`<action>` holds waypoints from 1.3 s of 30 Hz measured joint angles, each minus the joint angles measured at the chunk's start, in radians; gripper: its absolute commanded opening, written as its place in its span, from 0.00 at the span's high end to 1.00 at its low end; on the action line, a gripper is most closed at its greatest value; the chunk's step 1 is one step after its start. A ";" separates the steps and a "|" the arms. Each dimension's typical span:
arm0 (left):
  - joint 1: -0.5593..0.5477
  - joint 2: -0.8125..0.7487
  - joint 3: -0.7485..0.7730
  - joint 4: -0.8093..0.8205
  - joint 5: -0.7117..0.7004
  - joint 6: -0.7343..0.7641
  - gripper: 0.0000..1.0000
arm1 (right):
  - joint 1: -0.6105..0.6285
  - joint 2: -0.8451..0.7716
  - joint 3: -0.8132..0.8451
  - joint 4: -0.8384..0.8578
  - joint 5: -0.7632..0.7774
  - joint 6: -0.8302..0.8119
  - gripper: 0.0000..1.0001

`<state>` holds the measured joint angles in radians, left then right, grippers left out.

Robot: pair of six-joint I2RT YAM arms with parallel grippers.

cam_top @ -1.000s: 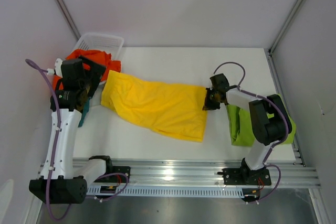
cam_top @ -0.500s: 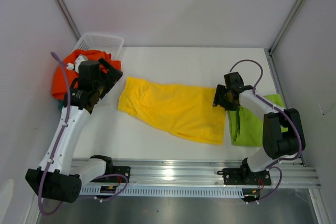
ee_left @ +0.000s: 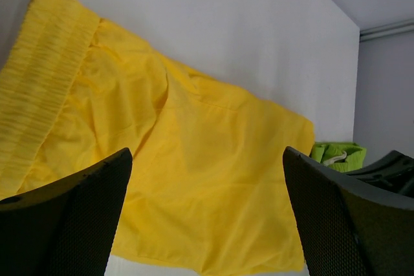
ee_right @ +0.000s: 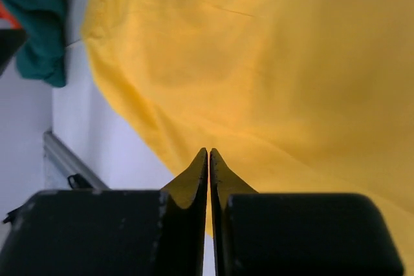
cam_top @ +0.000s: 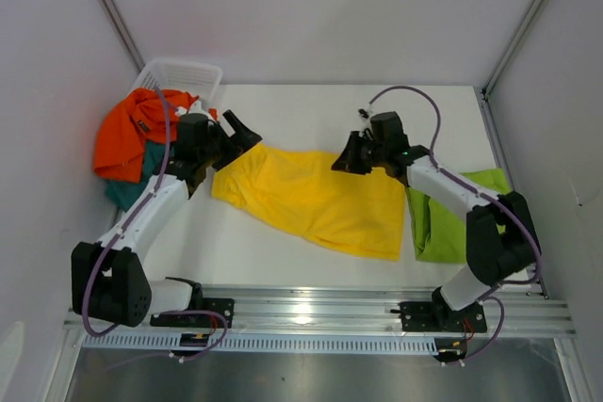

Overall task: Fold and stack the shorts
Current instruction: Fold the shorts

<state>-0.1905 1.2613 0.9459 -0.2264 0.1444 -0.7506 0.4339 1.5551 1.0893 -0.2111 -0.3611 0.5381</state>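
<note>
The yellow shorts (cam_top: 311,200) lie spread flat mid-table (cam_top: 311,105). The left gripper (cam_top: 237,135) hovers over their waistband end, jaws wide. The right gripper (ee_right: 208,159) hangs above their far edge, jaws pressed together and holding nothing. Lime green shorts (cam_top: 443,223) lie at the right edge. Orange shorts (cam_top: 127,134) and teal shorts (cam_top: 127,190) are heaped at the left edge beside the white basket (cam_top: 179,72).

White mesh basket (cam_top: 188,77) at far-left corner, white table (cam_top: 311,108), aluminium rail (cam_top: 311,310)
</note>
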 measured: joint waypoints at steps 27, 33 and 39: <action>0.001 0.345 -0.202 0.517 0.005 -0.009 0.01 | 0.139 0.957 0.690 0.405 -0.333 0.289 1.00; 0.006 0.389 -0.169 0.497 -0.035 -0.027 0.01 | 0.092 1.013 0.766 0.412 -0.332 0.315 0.99; 0.011 0.459 -0.093 0.450 -0.037 -0.035 0.01 | 0.084 1.014 0.779 0.415 -0.302 0.299 0.86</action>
<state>-0.1795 1.7203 0.8532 0.2234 0.1070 -0.7860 0.5175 2.5690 1.8687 0.2035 -0.6632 0.8375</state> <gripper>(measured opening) 0.990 0.097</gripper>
